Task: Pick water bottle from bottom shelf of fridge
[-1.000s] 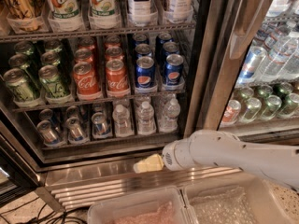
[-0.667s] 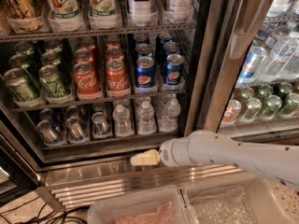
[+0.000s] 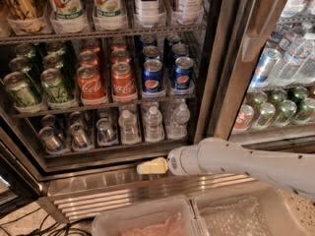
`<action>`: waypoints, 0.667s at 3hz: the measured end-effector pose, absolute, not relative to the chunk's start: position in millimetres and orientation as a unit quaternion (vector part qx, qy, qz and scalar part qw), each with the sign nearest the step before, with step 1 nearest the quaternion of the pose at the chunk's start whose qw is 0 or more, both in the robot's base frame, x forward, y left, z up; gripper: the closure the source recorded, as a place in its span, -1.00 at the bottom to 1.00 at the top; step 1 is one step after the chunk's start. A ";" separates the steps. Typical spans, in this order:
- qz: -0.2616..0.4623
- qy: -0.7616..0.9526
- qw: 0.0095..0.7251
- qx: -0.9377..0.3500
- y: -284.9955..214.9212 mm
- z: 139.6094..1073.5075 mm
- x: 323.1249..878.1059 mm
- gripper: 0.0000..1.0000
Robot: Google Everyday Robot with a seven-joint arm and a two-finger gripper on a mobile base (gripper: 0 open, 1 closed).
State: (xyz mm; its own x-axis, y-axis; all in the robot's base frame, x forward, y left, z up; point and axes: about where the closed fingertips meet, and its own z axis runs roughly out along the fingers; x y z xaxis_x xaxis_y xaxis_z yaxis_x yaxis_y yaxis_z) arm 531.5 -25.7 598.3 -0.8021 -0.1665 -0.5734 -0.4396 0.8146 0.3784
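Edged leftward, cream tool (image 3: pixel 150 167) hangs below ribbed water bottle (image 3: pixel 153 125).

Shop — stocked drinks fridge (image 3: pixel 217 82), claw (image 3: pixel 150 166) at its base

Count, left fridge (image 3: pixel 222 77) door only: bottom shelf (image 3: pixel 113 151) = 3 water bottles (image 3: pixel 153 124) up front + approx 6 silver-blue cans (image 3: pixel 78 136). Row above, 2 wide x 3 deep each: 6 green cans (image 3: pixel 55 86), 6 Coke cans (image 3: pixel 90 82), 6 Pepsi cans (image 3: pixel 153 75). Top: 5 tall bottles (image 3: pixel 148 1). Also 2 clear bins (image 3: pixel 147 213), and 1 gripper (image 3: pixel 151 166) just below the shelf's front ledge.
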 end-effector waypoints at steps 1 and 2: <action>0.251 0.910 0.287 -0.165 -16.0 594.8 536.8 -1.00; 0.247 0.892 0.337 -0.170 0.1 596.6 552.8 -1.00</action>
